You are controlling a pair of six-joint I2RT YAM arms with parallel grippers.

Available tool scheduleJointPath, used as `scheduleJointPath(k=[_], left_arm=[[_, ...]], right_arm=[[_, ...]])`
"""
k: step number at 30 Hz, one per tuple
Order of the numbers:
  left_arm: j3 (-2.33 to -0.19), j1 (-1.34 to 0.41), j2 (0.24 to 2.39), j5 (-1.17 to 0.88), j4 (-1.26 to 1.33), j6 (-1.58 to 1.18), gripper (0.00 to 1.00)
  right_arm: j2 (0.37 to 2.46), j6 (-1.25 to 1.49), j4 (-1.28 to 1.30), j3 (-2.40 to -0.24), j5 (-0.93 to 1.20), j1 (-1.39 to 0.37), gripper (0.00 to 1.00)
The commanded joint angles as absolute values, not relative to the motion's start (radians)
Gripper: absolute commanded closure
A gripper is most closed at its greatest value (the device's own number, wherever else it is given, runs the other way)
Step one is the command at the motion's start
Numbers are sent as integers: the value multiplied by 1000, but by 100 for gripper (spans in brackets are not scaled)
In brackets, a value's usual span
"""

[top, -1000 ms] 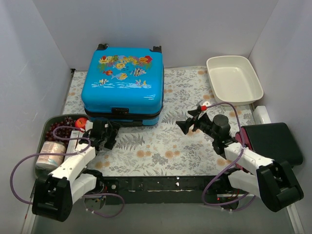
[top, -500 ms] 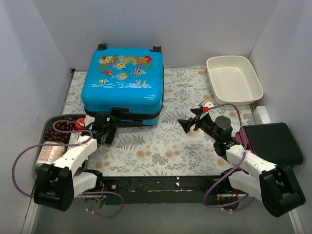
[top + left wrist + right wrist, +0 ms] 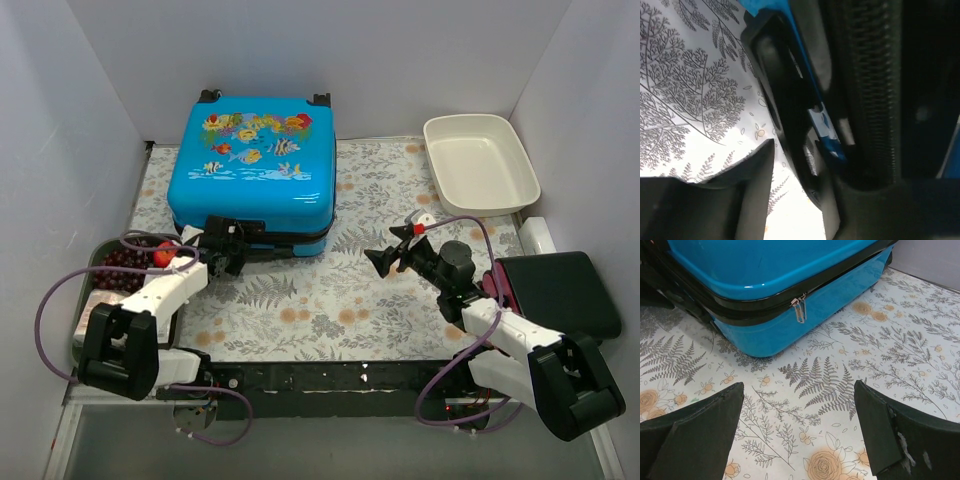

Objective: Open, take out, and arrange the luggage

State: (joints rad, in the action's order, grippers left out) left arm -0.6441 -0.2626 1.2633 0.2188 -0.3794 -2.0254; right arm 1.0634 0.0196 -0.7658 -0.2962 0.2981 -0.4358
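Top external, closed luggage (image 3: 252, 160), left claw (image 3: 228, 250) at its front, right claw (image 3: 391, 246) agape

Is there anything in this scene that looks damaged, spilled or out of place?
Nothing is spilled or askew: the suitcase lies flat and closed. One small thing: a finger of the right claw shows white chipped spots near its edge, as if the black pad were worn.
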Motion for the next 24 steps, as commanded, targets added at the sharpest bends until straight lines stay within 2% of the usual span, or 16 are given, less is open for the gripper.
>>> scheduleJointPath(k=[1, 2, 6, 13, 21, 24], left_arm=[[-682, -287, 1416, 278, -457, -2362, 92], [-692, -296, 1440, 270, -454, -2329, 100], [-762, -371, 1509, 290, -436, -2160, 100], [-796, -684, 1525, 330, -434, -1970, 100], [-723, -925, 1454, 341, -454, -1982, 100], [-727, -994, 1445, 383, -553, -2029, 100]], right_arm=[[1063, -28, -836, -293, 318, -436, 2], [1062, -34, -833, -293, 316, -434, 2], [1040, -44, -816, -290, 296, -436, 2], [945, -83, -690, -304, 204, -436, 2], [787, -8, -465, -310, 46, -436, 2], [732, 21, -384, -298, 41, -436, 2]])
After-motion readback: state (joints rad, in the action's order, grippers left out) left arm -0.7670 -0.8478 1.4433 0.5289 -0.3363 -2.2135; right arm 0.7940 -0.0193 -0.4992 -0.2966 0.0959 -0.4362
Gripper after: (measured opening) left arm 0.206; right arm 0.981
